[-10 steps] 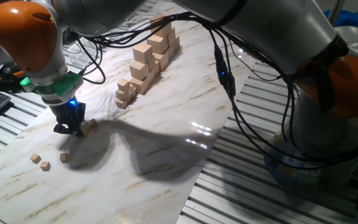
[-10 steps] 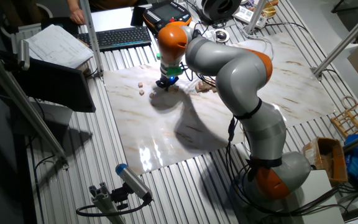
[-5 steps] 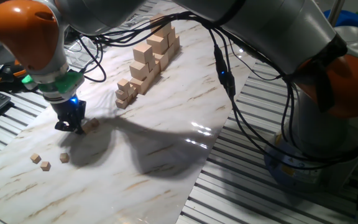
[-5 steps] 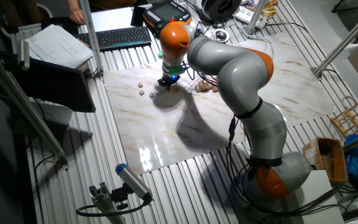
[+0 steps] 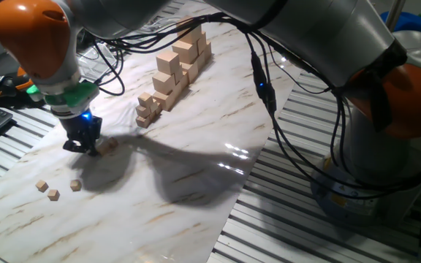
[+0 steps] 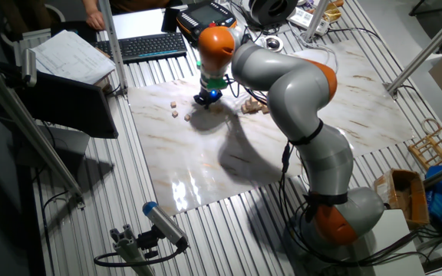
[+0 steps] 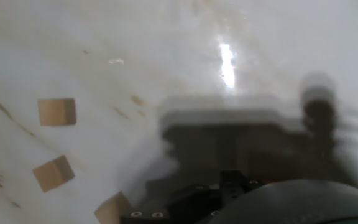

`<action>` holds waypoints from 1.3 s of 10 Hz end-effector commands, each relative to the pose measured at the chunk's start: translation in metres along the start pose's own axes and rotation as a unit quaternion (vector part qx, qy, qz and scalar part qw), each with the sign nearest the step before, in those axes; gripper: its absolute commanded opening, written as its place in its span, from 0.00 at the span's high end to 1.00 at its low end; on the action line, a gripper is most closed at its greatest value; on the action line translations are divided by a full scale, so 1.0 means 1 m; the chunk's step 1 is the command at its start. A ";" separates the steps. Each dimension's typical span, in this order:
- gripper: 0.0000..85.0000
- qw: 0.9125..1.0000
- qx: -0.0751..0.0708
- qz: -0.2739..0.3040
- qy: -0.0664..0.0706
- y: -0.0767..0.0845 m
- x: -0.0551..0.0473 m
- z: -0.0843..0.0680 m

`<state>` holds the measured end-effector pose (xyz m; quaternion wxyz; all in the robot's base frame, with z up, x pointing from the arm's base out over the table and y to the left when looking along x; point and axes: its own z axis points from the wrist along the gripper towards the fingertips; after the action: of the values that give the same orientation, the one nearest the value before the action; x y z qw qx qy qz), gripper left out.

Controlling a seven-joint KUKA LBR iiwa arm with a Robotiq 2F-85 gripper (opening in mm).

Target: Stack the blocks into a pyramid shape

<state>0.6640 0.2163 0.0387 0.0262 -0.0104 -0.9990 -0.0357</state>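
Down low, fingers (image 5: 83, 146) beside blocks (image 5: 109, 147)

A stepped stack of big pale wooden cubes (image 5: 172, 71) is standing on my marble-patterned desk (image 5: 196, 146); a keyboard (image 6: 146, 46) is lying beyond.

Readable text: none in any view.
Blocks (image 5: 52, 190): plain, unmarked faces.
Keyboard (image 6: 143, 47): keys too small to read.
Papers (image 6: 71, 55): print too small to read.
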 end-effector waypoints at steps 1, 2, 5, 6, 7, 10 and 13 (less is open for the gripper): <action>1.00 1.000 -0.004 0.003 0.002 0.005 -0.001 -0.002; 1.00 1.000 -0.020 0.009 0.008 0.014 -0.002 -0.005; 1.00 0.999 -0.032 0.029 0.011 0.046 0.005 -0.008; 1.00 0.998 -0.044 0.038 0.020 0.059 0.008 -0.015; 1.00 0.998 -0.036 0.052 0.027 0.069 0.011 -0.020; 0.60 0.997 -0.007 0.080 0.018 0.088 0.023 -0.017; 0.60 0.994 0.003 0.113 0.008 0.085 0.029 -0.008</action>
<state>0.6370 0.3010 0.0538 0.0383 -0.1256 -0.9908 -0.0322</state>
